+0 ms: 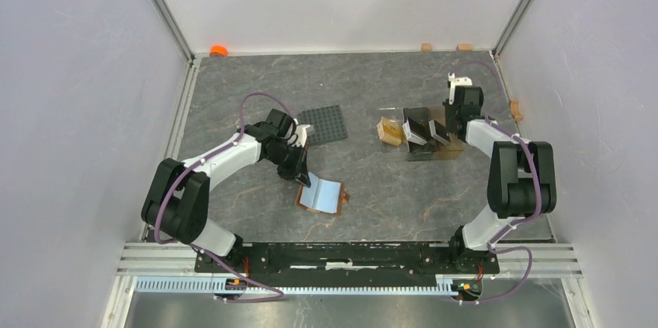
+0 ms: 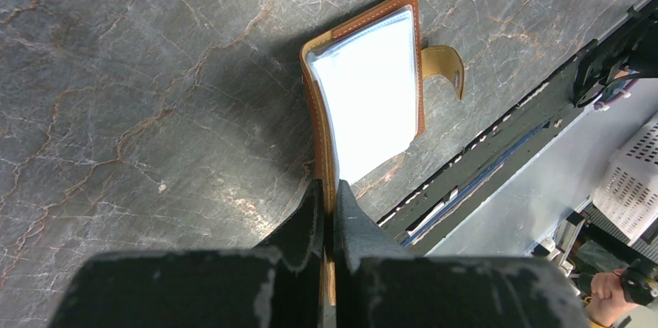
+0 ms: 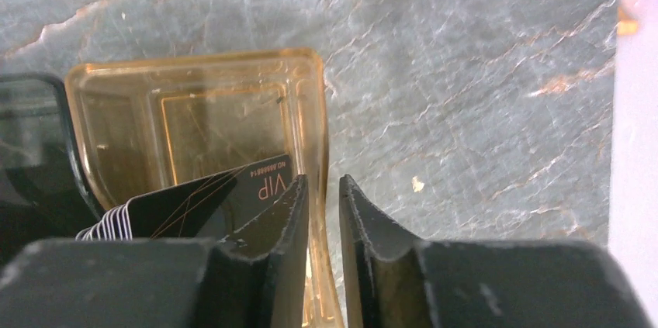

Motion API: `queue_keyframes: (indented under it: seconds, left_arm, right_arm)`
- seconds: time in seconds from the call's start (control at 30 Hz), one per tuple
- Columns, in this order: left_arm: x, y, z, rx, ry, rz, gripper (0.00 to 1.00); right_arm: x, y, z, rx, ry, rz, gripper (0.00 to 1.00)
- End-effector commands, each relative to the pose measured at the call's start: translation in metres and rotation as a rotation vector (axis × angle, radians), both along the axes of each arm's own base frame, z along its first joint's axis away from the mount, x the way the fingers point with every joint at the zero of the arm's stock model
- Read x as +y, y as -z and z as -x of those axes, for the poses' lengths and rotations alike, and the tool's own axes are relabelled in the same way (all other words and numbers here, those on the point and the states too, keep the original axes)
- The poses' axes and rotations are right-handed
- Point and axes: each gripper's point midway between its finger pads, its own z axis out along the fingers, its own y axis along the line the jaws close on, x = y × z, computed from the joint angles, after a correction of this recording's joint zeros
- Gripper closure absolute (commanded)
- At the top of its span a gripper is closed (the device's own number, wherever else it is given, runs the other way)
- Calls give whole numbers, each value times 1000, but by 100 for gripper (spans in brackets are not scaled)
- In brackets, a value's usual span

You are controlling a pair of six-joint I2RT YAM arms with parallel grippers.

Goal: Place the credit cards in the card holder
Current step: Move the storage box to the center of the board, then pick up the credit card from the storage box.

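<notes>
Left gripper (image 2: 330,188) clamped on the limp brown leather card holder (image 2: 372,88), right gripper (image 3: 320,184) nearly shut astride the clear amber stand (image 3: 202,111), hold unclear, I'd pinch the stiff, slick black card (image 3: 217,196) by its edge.

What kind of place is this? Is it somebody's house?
Probably not a house; it looks like a robot test lab. A left arm and a right arm are bolted to a dark rail at the edge of a stone-look table, and plain pale walls box it in.
</notes>
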Motion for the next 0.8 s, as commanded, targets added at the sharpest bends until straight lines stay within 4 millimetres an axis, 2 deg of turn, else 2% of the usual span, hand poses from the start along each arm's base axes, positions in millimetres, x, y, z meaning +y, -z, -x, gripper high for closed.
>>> queue_keyframes:
  seconds: [0.0,0.03,0.07,0.13,0.2,0.33,0.5,0.6,0.77]
  left_arm:
    - [-4,-4,-2,-27,11,22,98]
    - [-4,-4,-3,-29,10,24,98]
    - [-4,-4,-3,-29,9,23,98]
    - [-4,-4,-3,-28,8,23,98]
    - [-5,-5,-4,-31,8,24,98]
    - [-6,-6,-3,-29,9,28,98]
    - [-6,-6,-3,-34,12,28,98]
    - [-6,-7,-3,-37,13,29,98]
    - [-6,-7,-2,-39,16,30,98]
  right_arm:
    - [-7,-34,-27,-54,-57,54,62]
    - [-9,-41,-27,-65,-41,61,52]
    - [-15,-47,-23,-66,-1,73,45]
    - [-30,-58,-12,-49,126,96,37]
    - [-33,-67,-2,-24,183,86,30]
    - [-8,-77,8,-45,166,2,25]
    - [43,-76,14,-60,50,-80,21]
    - [70,-64,14,-43,-26,-143,19]
    - [79,-37,13,27,-40,-156,18]
